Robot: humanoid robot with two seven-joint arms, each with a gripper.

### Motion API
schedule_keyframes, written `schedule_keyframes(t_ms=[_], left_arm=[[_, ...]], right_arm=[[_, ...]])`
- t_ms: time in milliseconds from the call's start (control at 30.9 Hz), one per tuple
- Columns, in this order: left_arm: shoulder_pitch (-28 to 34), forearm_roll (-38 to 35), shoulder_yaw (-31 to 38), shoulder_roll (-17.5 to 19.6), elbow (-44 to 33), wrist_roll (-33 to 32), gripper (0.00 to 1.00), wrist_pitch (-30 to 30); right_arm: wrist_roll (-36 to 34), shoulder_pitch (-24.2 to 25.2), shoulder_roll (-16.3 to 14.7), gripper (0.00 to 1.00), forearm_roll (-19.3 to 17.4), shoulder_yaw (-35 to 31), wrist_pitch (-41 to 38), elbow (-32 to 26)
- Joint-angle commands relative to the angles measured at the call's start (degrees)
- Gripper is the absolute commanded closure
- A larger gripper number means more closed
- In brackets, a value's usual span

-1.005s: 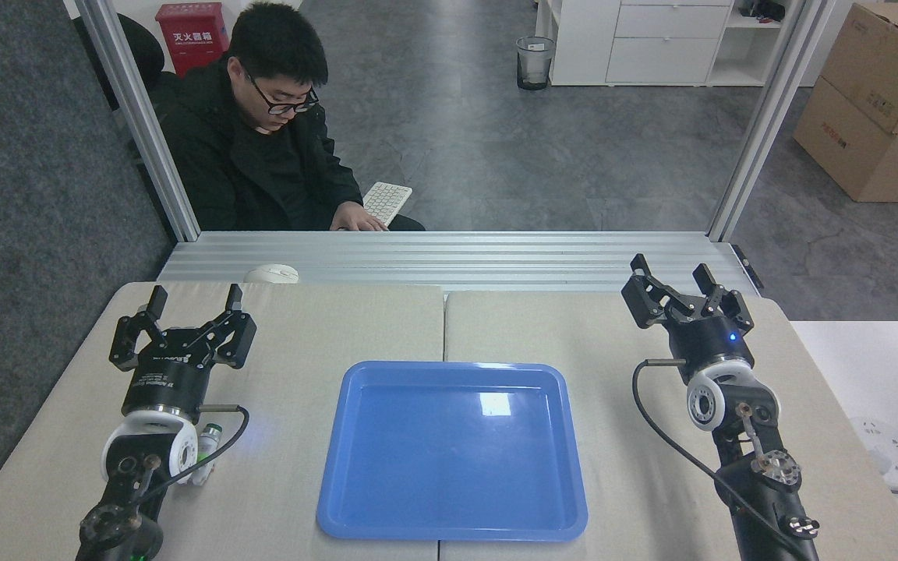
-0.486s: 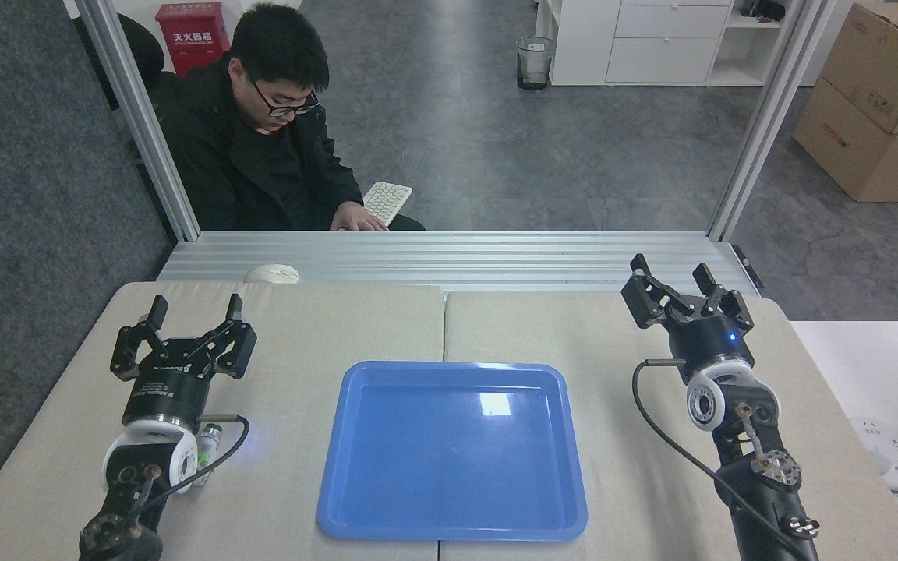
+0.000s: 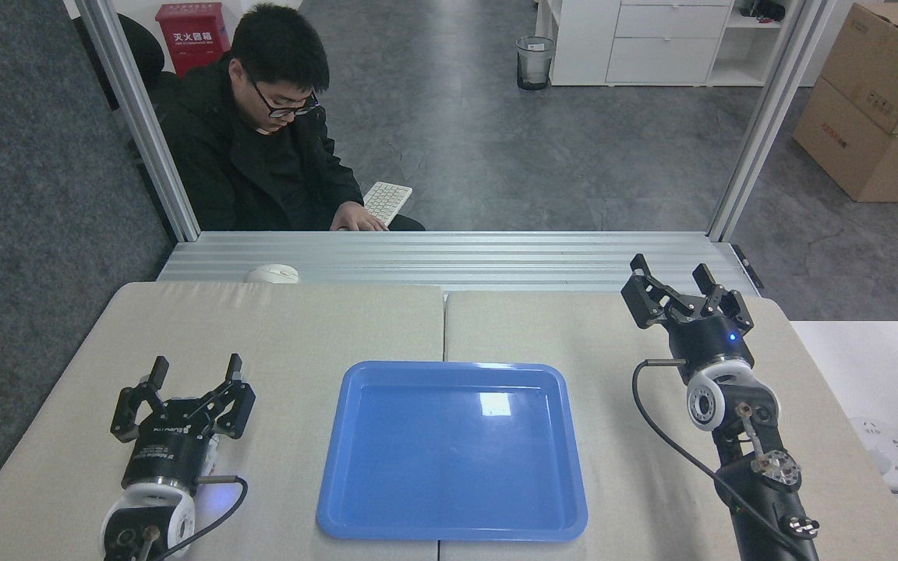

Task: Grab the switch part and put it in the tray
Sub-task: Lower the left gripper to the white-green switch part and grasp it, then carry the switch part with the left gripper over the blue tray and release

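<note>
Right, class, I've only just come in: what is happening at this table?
A two-armed robot works at a padded table with a blue tray in the middle, nothing in it. The left gripper and right gripper are both open and hold nothing. The switch part shows partly, beneath the left gripper. A person sits behind the table at a keyboard.

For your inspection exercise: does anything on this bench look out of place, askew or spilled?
Nothing stands out. The blue tray lies flat, square and holds nothing, and both end effectors, left and right, are open.
</note>
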Motion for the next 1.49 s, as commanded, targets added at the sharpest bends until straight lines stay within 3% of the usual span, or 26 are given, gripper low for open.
schedule_keyframes(t_ms=[0, 194, 616, 875, 1037, 1264, 1458], left_arm=[[6.0, -0.07, 0.53, -0.1, 1.87, 1.91, 0.01, 0.09], [8.2, -0.33, 0.18, -0.1, 2.83, 2.88, 0.01, -0.17], [6.71, -0.95, -0.52, 0.34, 16.01, 5.34, 0.01, -0.79], [6.53, -1.04, -0.96, 0.42, 17.42, 5.34, 0.04, -0.7], [6.44, -1.04, -1.23, 0.6, 17.34, 5.43, 0.24, -0.79], [6.44, -4.46, -1.58, 0.69, 16.72, 6.48, 0.99, -3.51], [5.21, -5.61, -1.67, 0.69, 15.07, 6.74, 1.0, -3.86]], right_arm=[[0.01, 0.0, -0.09, 0.0, 0.01, 0.0, -0.02, 0.0], [0.01, 0.0, -0.09, 0.0, 0.01, 0.0, -0.02, 0.0], [0.01, 0.0, -0.17, 0.0, 0.01, 0.09, 0.07, 0.0], [0.01, 0.0, -0.17, 0.0, 0.01, 0.09, 0.07, 0.0], [0.01, 0.0, -0.17, 0.0, 0.01, 0.09, 0.07, 0.0], [0.01, 0.0, -0.17, 0.0, 0.01, 0.09, 0.07, 0.0], [0.01, 0.0, -0.17, 0.0, 0.01, 0.09, 0.07, 0.0]])
